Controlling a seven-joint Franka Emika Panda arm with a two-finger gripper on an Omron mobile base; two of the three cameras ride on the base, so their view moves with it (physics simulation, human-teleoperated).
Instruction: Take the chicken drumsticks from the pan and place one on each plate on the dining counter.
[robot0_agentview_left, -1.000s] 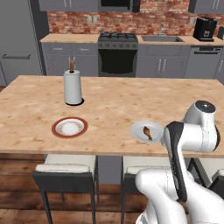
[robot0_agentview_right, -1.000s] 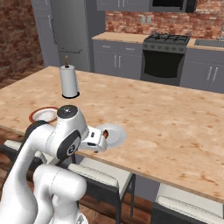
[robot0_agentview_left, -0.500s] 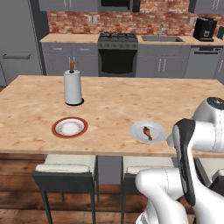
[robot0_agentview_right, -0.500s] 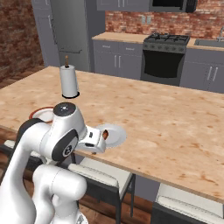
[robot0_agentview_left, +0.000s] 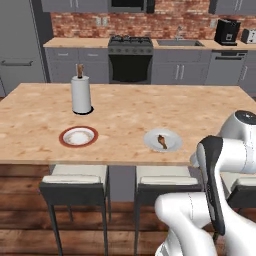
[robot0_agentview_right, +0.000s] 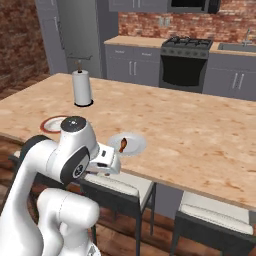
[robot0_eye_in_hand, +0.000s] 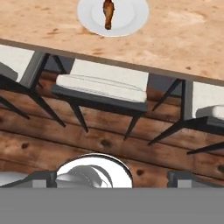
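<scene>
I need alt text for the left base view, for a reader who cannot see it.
A drumstick lies on the pale-rimmed plate on the wooden dining counter. The red-rimmed plate holds no drumstick; a paper towel roll stands behind it.

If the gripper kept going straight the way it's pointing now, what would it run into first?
Probably the white chair seat tucked under the dining counter, which sits mid-frame in the hand view; depth is hard to judge, so it could pass to the wood floor instead.

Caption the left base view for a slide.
One drumstick lies on the pale-rimmed plate; the red-rimmed plate awaits its piece.
</scene>
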